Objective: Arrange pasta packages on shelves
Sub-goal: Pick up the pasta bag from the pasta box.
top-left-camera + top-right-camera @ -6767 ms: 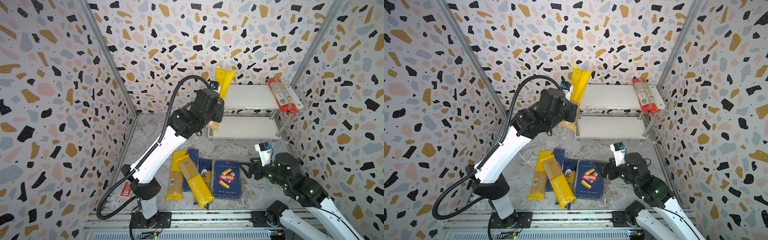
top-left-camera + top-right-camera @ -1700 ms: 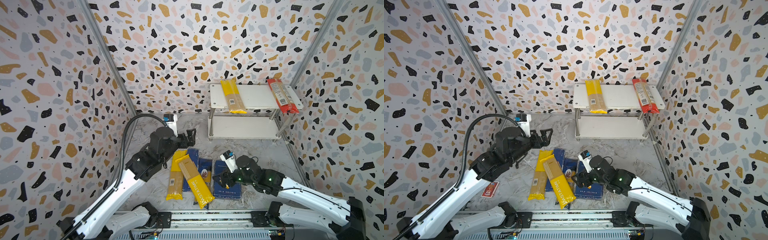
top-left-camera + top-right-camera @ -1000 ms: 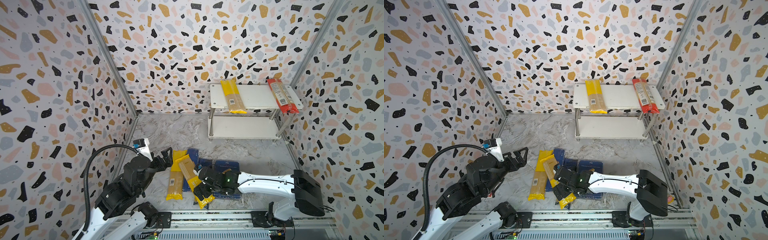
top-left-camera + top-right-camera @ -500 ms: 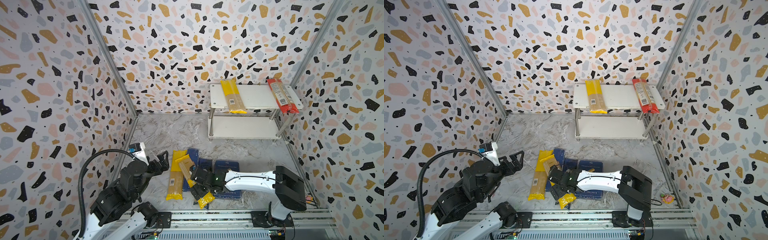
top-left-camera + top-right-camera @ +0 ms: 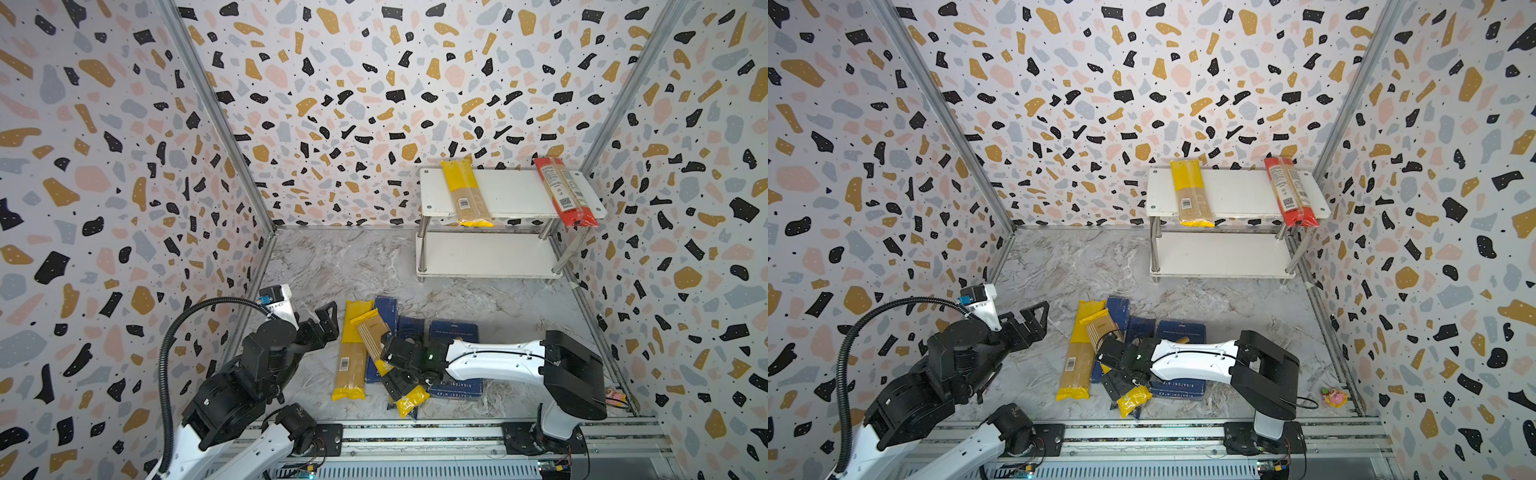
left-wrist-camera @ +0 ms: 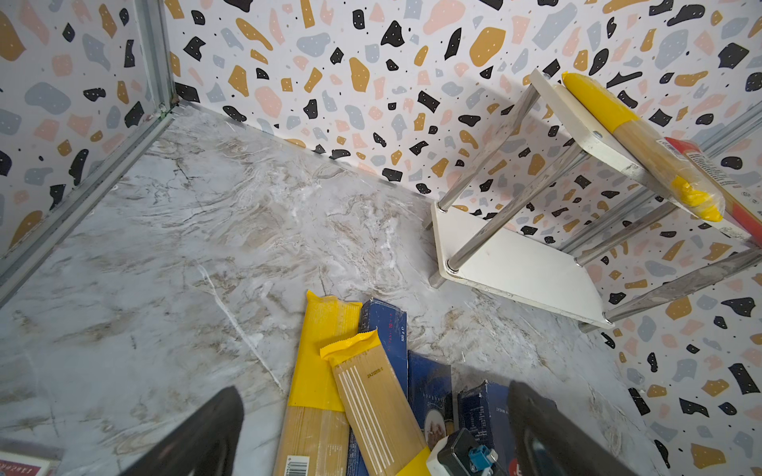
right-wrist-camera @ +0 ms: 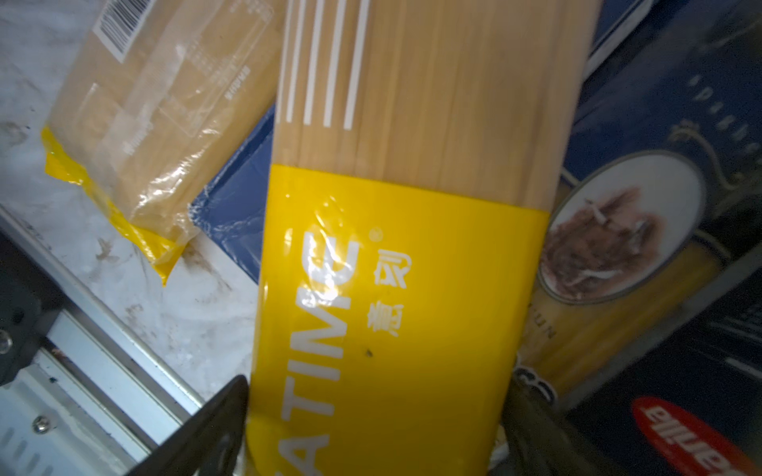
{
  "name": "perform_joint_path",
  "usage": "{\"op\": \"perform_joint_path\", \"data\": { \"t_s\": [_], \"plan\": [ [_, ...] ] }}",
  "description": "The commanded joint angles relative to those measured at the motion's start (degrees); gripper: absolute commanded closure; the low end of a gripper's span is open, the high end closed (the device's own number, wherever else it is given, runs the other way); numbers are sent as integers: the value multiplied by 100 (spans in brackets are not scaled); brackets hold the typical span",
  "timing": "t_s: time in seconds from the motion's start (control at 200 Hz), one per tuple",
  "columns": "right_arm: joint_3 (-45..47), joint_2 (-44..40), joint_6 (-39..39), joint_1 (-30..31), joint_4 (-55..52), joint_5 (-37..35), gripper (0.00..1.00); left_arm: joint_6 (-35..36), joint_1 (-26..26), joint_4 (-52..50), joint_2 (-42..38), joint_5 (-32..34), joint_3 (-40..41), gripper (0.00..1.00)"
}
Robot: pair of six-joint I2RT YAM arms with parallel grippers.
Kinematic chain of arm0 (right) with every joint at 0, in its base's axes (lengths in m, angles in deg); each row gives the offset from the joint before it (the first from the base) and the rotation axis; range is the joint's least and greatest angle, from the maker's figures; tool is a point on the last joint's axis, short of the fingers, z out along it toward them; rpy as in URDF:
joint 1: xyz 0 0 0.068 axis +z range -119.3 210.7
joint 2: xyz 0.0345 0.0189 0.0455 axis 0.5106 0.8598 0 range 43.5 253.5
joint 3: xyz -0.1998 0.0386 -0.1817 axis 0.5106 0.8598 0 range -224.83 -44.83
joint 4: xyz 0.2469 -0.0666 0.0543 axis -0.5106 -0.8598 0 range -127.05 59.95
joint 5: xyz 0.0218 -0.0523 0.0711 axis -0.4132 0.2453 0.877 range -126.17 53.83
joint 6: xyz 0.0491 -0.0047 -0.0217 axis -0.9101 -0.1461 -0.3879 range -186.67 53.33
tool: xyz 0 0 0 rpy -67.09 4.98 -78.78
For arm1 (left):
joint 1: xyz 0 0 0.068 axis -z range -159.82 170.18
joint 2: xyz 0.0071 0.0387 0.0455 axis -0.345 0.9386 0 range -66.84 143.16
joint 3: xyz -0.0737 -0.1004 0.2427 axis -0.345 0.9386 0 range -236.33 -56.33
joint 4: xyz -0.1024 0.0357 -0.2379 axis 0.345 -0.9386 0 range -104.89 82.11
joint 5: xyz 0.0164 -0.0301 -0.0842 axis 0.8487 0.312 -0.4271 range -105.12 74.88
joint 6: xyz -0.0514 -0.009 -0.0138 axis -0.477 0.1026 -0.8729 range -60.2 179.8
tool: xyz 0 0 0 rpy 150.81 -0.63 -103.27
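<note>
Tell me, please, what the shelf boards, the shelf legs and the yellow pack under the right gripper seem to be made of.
Shelf boards: perhaps painted wood or laminate, matte white; no glare, screw heads at corners.
Shelf legs: metal, polished chrome; mirror-like reflections.
Yellow pack: thin glossy plastic film; glare, wrinkles, clear part showing spaghetti.

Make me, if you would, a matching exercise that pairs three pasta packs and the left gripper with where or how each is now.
Things:
1. red spaghetti bag
2. rigatoni box
3. slanted yellow bag
4. left gripper

Places or states:
A. between the jaws of the right gripper
B. open, holding nothing
C. on the top board of the rack
D. on the floor, partly under the right arm

Pairs: 1-C, 2-D, 3-A, 4-B
</note>
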Motion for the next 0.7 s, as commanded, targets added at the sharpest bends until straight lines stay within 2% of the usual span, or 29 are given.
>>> {"op": "perform_joint_path", "data": {
  "t_s": [0.0,0.295,0.456,0.581,0.696],
  "plan": [
    [-182,74,4,81,-214,-49,8,132,-25,129,17,62,35,1],
    [-264,367,-19,144,-341,-140,9,167,-25,63,9,34,57,0],
    [-374,500,-69,168,-536,-293,15,200,-25,129,61,26,88,1],
    [-339,469,-124,167,-552,-322,28,217,-25,168,119,-27,97,1],
    [-337,353,-167,167,-588,-330,48,237,-25,175,133,-15,89,1]
  ]
}}
